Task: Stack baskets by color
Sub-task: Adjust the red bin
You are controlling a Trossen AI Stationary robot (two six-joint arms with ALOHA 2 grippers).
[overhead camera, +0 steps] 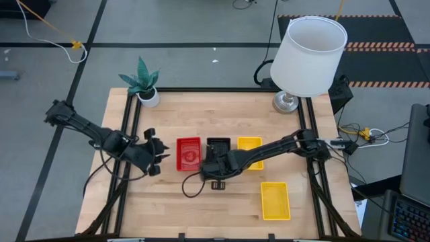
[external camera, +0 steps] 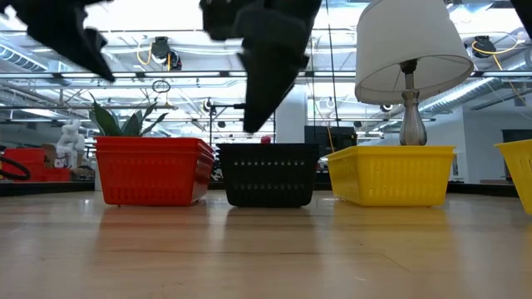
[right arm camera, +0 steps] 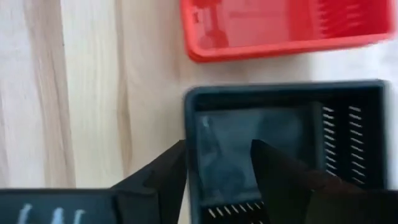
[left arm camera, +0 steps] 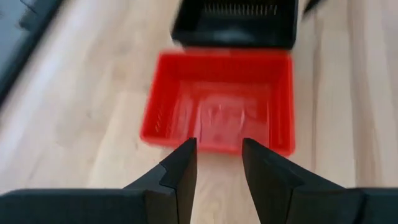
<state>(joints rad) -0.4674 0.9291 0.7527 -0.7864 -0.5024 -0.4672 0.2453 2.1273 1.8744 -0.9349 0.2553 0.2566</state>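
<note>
On the wooden table (overhead camera: 168, 202), red basket (overhead camera: 189, 154), black basket (overhead camera: 218, 145) and yellow basket (overhead camera: 249, 152) are set in one row, presumably as stack bases; another yellow basket (overhead camera: 275, 200) lies apart. Above the black one, the right gripper (right arm camera: 217, 165) is seen open and empty. The left gripper (left arm camera: 219, 163), half open, is pointed at the red one.

Right gripper (right arm camera: 217, 168) reached to table middle, fingers parted, empty; left gripper (left arm camera: 219, 163) at left side, fingers parted

red basket stack (overhead camera: 189, 153): 1 | black basket stack (overhead camera: 218, 144): 1 | yellow basket sites (overhead camera: 249, 152): 2
</note>
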